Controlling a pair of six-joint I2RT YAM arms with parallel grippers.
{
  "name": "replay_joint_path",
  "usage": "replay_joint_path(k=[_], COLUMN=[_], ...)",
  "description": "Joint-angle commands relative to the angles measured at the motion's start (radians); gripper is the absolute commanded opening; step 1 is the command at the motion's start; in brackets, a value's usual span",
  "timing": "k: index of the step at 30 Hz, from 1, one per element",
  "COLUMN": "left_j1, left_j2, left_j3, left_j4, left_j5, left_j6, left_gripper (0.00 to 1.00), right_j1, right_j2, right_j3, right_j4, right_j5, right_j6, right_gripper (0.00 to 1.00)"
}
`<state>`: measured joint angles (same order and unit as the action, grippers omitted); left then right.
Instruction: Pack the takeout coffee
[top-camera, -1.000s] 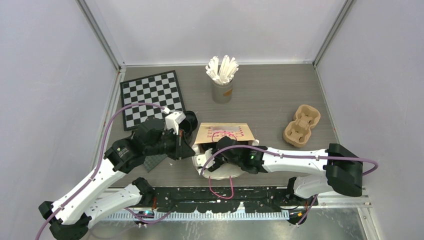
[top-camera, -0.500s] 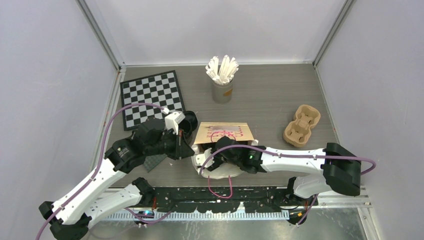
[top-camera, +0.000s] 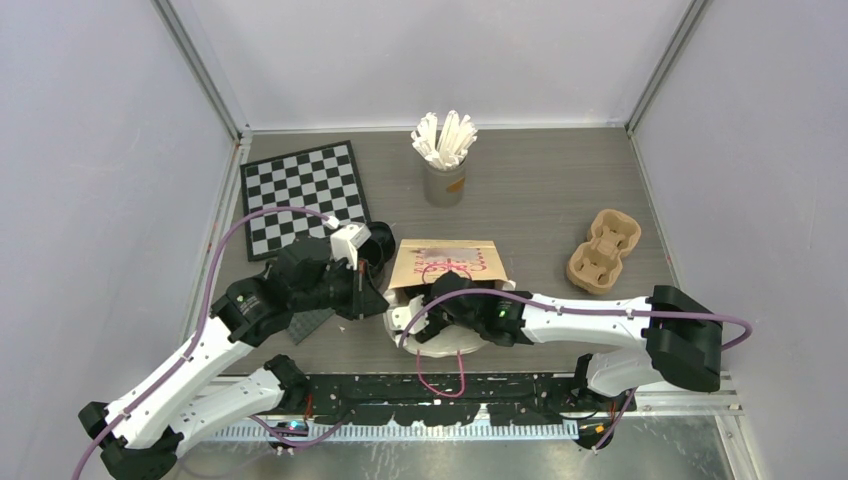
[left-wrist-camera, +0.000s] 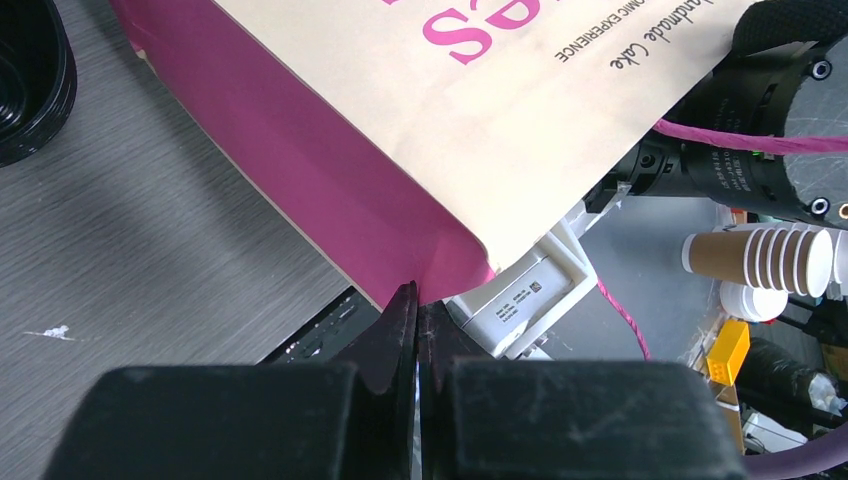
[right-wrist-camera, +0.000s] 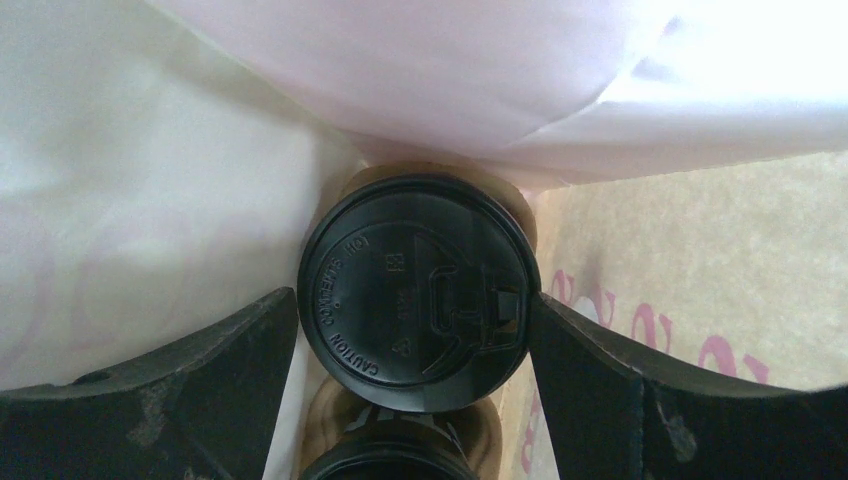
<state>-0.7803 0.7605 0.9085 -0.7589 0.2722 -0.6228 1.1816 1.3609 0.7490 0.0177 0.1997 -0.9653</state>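
Pale walls and metal corner posts close in the grey worktop (top-camera: 540, 200) on three sides. A chessboard mat (top-camera: 300, 190) lies at the back left, a grey cup of white sticks (top-camera: 444, 182) stands at the back centre, and a brown pulp carrier (top-camera: 603, 250) sits near the right wall. Bare worktop lies between the carrier and the pink paper bag (top-camera: 447, 262). The bag sits close to the near edge, its mouth turned toward the arms' bases.

We see the left arm reaching diagonally up from the lower left. The left gripper (left-wrist-camera: 415, 320) is closed tight, its tips pinching the magenta corner of the bag's mouth. The right arm folds at its elbow by the right edge and runs low and leftward into the mouth.

Inside the white lining, the right gripper (right-wrist-camera: 412, 300) stands spread wide, a finger just beside each side of the coffee cup (right-wrist-camera: 400, 260), not clamped on it. Its round black lid faces the wrist camera. A second cup (right-wrist-camera: 400, 462) sits just below it, half out of frame.
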Motion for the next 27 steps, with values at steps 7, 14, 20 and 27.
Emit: replay_joint_path(k=[7, 14, 20, 27], left_j1=[-0.016, -0.016, -0.016, -0.016], left_j2=[-0.024, -0.015, -0.014, -0.015], left_j3=[0.020, 0.021, 0.020, 0.016], left_j4=[0.088, 0.093, 0.095, 0.096], left_j5=[0.107, 0.108, 0.110, 0.109], left_j6=[-0.028, -0.026, -0.026, -0.028], left_gripper=[0.00, 0.00, 0.00, 0.00], right_j1=[-0.022, -0.019, -0.019, -0.018], right_j2=[-0.045, -0.066, -0.070, -0.061], right_j3=[0.037, 0.063, 0.078, 0.101], right_j4=[-0.136, -0.179, -0.186, -0.164], right_j5=[0.004, -0.030, -0.033, -0.027], right_j6=[0.022, 0.021, 0.032, 0.048], right_gripper=[0.90, 0.90, 0.90, 0.90])
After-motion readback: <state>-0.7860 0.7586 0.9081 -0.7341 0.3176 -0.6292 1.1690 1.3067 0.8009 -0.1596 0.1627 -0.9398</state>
